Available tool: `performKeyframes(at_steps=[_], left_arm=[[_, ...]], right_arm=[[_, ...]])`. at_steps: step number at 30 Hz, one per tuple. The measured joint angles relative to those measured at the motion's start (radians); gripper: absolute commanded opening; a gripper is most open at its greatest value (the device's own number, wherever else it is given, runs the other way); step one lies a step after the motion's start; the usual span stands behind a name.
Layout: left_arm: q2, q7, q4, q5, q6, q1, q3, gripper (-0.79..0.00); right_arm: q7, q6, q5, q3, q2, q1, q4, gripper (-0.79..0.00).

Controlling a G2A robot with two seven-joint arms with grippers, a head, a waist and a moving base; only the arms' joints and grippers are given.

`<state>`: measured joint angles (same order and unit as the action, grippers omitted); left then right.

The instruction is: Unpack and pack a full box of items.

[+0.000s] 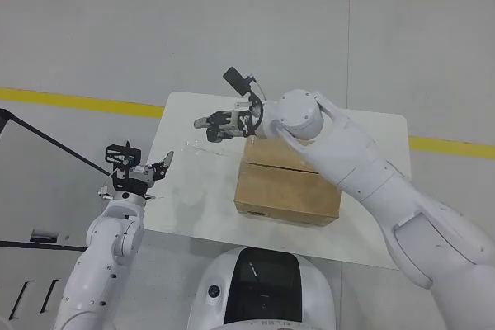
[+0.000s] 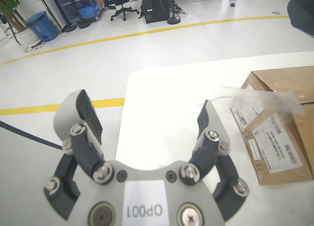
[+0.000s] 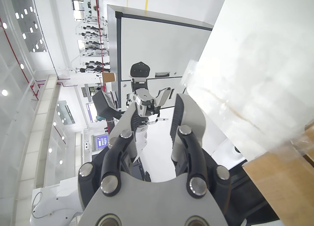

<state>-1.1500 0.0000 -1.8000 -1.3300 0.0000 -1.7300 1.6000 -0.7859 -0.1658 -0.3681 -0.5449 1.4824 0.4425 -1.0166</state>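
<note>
1. Box (image 1: 287, 186) — a brown cardboard one with its flaps shut — sits on the white table (image 1: 198, 198), on the side near the robot.
2. The top view shows both arms. The right gripper (image 1: 208, 125) hangs just past the box's far corner. The left gripper (image 1: 161, 162) is at the table's left edge, well apart from the box.
3. The left wrist view shows something the top view hardly does — a strip of clear tape (image 2: 265, 99) sticking up off the box top. That gripper's fingers are spread wide, with nothing between them.
4. The right wrist view shows its own fingers a little way apart, with nothing between them. The clear tape is just beside one finger, but I cannot tell if they touch.
</note>
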Motion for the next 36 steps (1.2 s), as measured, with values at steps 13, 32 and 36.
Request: performKeyframes(at_steps=[13, 32, 36], left_arm=[[0.0, 0.0, 0.0, 0.0, 0.0, 0.0, 0.0, 0.0], [0.0, 0.0, 0.0, 0.0, 0.0, 0.0, 0.0, 0.0], [0.0, 0.0, 0.0, 0.0, 0.0, 0.0, 0.0, 0.0]], right_arm=[[-0.023, 0.003, 0.024, -0.055, 0.001, 0.024, -0.019, 0.0], [-0.038, -0.087, 0.186, -0.765, -0.212, 0.544, -0.817, 0.0], [0.007, -0.109, 0.175, -0.995, -0.241, 0.828, -0.982, 0.0]])
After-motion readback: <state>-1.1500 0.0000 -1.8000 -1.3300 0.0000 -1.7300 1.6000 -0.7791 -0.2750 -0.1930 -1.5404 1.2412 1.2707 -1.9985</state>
